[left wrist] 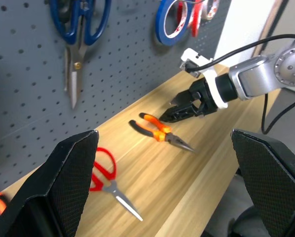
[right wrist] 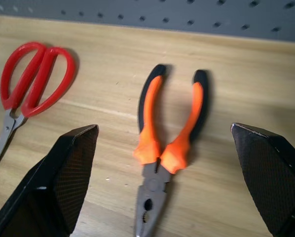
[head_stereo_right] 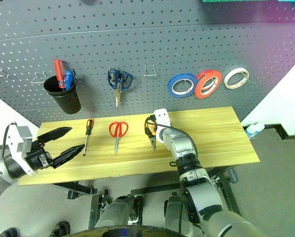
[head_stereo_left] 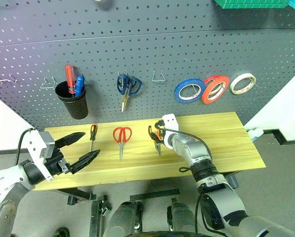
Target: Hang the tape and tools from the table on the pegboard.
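Note:
On the light wood table [head_stereo_left: 226, 143] lie a screwdriver [head_stereo_left: 92, 134] with an orange-and-black handle, red-handled scissors [head_stereo_left: 122, 138] and small orange-and-black pliers [right wrist: 167, 143]. My right gripper [head_stereo_left: 160, 134] hovers open just over the pliers, one finger on either side of their handles, not touching them. My left gripper [head_stereo_left: 91, 143] is open and empty above the table's near left corner, short of the screwdriver. The blue tape [head_stereo_left: 189, 91] hangs on the dark grey pegboard [head_stereo_left: 147, 49].
On the pegboard hang a black cup [head_stereo_left: 73, 103] holding red and blue handles, blue-handled scissors [head_stereo_left: 128, 88], a red-orange roll [head_stereo_left: 215, 89] and a white roll [head_stereo_left: 242, 83]. Bare hooks [head_stereo_left: 159, 76] sit between the scissors and the tapes, with more at the left [head_stereo_left: 48, 83].

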Robot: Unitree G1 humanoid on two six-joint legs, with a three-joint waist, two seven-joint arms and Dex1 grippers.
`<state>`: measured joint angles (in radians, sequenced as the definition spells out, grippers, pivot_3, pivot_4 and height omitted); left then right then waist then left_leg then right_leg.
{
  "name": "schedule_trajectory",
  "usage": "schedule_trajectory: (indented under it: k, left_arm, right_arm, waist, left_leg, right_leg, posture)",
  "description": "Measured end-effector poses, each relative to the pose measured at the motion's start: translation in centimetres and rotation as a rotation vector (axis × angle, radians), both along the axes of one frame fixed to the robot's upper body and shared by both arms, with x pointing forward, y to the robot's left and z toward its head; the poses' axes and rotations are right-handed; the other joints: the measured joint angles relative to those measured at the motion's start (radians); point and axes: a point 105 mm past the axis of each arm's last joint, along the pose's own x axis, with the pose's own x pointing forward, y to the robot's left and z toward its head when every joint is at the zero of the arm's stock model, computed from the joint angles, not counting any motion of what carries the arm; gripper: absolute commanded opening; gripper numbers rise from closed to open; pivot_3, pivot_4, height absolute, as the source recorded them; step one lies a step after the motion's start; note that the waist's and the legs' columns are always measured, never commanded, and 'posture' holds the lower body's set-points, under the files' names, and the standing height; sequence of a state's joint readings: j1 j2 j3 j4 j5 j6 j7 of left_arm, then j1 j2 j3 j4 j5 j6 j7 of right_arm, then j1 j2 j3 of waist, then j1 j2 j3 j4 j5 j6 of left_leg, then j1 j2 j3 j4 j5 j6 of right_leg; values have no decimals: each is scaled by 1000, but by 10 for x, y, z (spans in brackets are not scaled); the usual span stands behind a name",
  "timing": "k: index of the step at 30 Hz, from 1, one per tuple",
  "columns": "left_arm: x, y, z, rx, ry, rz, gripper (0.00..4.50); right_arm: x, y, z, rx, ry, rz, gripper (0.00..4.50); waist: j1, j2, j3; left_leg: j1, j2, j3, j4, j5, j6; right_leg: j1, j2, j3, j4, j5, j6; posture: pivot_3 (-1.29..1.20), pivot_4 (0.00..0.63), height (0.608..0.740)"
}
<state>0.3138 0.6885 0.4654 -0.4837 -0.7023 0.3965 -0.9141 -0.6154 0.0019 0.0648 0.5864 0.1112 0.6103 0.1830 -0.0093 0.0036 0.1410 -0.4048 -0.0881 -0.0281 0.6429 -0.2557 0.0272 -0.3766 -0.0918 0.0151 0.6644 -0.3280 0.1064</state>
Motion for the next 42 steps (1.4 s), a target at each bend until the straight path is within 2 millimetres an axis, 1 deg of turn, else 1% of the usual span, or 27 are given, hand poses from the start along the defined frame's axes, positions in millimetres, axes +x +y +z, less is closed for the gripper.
schedule_trajectory:
  k: [5,9,13,17,19,22,25,30,35,39,42]
  left_arm:
    - [-8,4,4,-2,4,23,4500]
    - [-19,10,4,3,20,66,4500]
    - [-33,12,2,-17,40,115,4500]
    - [-50,11,-8,-39,87,157,4500]
    - [-54,10,-10,-45,93,164,4500]
    - [-56,8,-9,-40,91,159,4500]
    - [-59,11,-9,-30,96,168,4500]
    - [-56,11,-6,-22,78,158,4500]
    - [-54,10,-3,-15,65,147,4500]
    - [-51,10,0,-9,52,137,4500]
    - [-50,10,-1,-11,55,139,4500]
  right_arm:
    - [4,8,-2,13,16,5,4494]
    - [5,12,-5,20,23,5,4494]
    - [5,11,-10,10,31,2,4494]
    - [9,11,-6,3,12,8,4494]
    - [11,9,-6,-3,5,4,4494]
    - [11,9,-8,-12,10,5,4494]
    - [8,11,-12,-24,20,13,4494]
    - [8,10,-16,-71,24,4,4494]
    - [10,8,-15,-114,24,-19,4494]
    - [8,15,-16,-115,49,-15,4494]
    - [8,21,-13,-113,58,-16,4494]
  waist:
    - [1,-1,8]
    - [0,-2,13]
    - [3,-3,14]
    - [4,-4,15]
    - [13,-5,16]
    - [23,-6,18]
    - [23,-7,19]
    - [23,-8,22]
    - [22,-8,23]
    - [22,-8,24]
    - [22,-8,24]
  left_leg:
    - [0,0,0,0,0,0]
    - [-1,0,0,-3,0,0]
    - [-1,0,0,-7,0,-1]
    - [-1,0,0,-12,2,-2]
    - [-1,0,0,-14,2,-2]
    - [-2,0,0,-14,2,-3]
    - [-3,0,0,-14,2,-2]
    - [-3,0,0,-14,2,-3]
    - [-3,0,0,-15,2,-3]
    - [-3,0,0,-16,2,-3]
    - [-3,0,0,-16,2,-3]
  right_leg:
    - [0,0,0,0,0,0]
    - [-2,0,0,-2,0,0]
    - [-3,0,0,-3,-1,-1]
    - [-5,-1,0,-5,-2,-3]
    - [-6,0,-1,-6,-3,-5]
    - [-6,0,-1,-6,-3,-6]
    - [-7,-1,-1,-7,-3,-6]
    - [-7,0,-1,-7,-3,-6]
    - [-8,0,-1,-7,-3,-5]
    - [-8,0,-1,-7,-3,-6]
    - [-8,0,-1,-7,-3,-5]
  posture:
    - [181,173,723]
    - [201,171,723]
    - [209,172,723]
    - [213,176,723]
    - [213,176,723]
    - [214,176,723]
    - [214,176,723]
    - [212,175,723]
    - [204,180,723]
    - [205,180,723]
    - [205,179,723]
